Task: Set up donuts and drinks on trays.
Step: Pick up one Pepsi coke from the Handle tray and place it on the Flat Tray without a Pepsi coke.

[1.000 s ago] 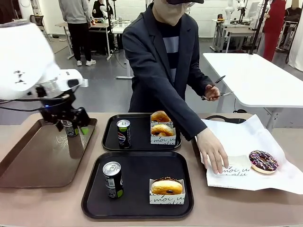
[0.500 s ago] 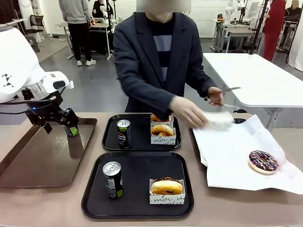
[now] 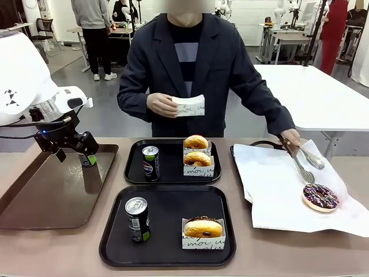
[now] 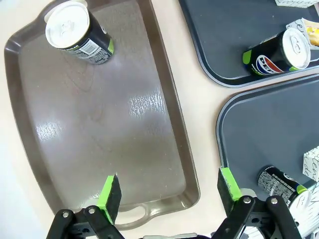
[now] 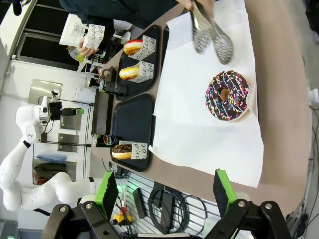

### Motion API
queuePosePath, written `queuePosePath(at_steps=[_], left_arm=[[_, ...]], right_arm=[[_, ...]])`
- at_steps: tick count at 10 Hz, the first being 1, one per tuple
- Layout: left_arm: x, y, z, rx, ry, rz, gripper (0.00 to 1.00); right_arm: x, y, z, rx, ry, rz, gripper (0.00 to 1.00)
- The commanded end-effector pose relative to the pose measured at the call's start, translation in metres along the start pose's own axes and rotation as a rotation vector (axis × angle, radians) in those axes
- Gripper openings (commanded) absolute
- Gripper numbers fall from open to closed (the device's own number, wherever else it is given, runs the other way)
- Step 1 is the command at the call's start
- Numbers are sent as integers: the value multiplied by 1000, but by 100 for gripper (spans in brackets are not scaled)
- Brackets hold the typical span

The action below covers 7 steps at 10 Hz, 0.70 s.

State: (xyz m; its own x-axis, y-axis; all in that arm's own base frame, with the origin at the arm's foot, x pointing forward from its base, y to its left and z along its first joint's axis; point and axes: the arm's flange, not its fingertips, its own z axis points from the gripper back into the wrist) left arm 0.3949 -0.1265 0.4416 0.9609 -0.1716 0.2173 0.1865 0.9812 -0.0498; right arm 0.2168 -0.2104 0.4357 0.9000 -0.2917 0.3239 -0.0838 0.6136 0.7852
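Front view, near black plastic tray (image 3: 115, 242) at lower centre holding dark Pepsi can (image 3: 138, 219) and sleeved chocolate donut (image 3: 203, 229), far black tray (image 3: 132, 167) with can (image 3: 150, 163) and two sleeved donuts (image 3: 197, 154), long brown tray (image 3: 40, 196) at left holding one can (image 3: 86, 159), sprinkled donut (image 3: 320, 197) on white paper at right, left tool (image 3: 72, 151) fingers apart, right tool (image 5: 164, 191) fingers apart.

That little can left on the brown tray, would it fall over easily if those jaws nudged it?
Probably yes: the can looks tall and slim on a narrow base, so a push near its top would likely tip it. Being round, it would then likely roll. The brown tray looks glossy, so a low push might slide it instead.
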Motion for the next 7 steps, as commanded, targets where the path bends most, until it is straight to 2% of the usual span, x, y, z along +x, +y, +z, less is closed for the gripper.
queuePosePath(at_steps=[1,2,3,4,5,6,7], left_arm=[[0,0,3,-10,5,7,100],[0,0,0,0,0,0,100],[15,19,18,-225,102,79,100],[19,52,31,-438,129,168,100],[29,102,49,-665,165,271,100],[34,147,61,-827,191,354,100],[19,189,63,-975,198,421,100]], right_arm=[[3,-1,-2,34,-26,19,100],[3,-1,-2,34,-26,19,100],[3,-1,-2,34,-26,19,100],[3,-1,-2,34,-26,19,100],[3,-1,-2,34,-26,19,100],[3,-1,-2,34,-26,19,100],[3,-1,-2,34,-26,19,100]])
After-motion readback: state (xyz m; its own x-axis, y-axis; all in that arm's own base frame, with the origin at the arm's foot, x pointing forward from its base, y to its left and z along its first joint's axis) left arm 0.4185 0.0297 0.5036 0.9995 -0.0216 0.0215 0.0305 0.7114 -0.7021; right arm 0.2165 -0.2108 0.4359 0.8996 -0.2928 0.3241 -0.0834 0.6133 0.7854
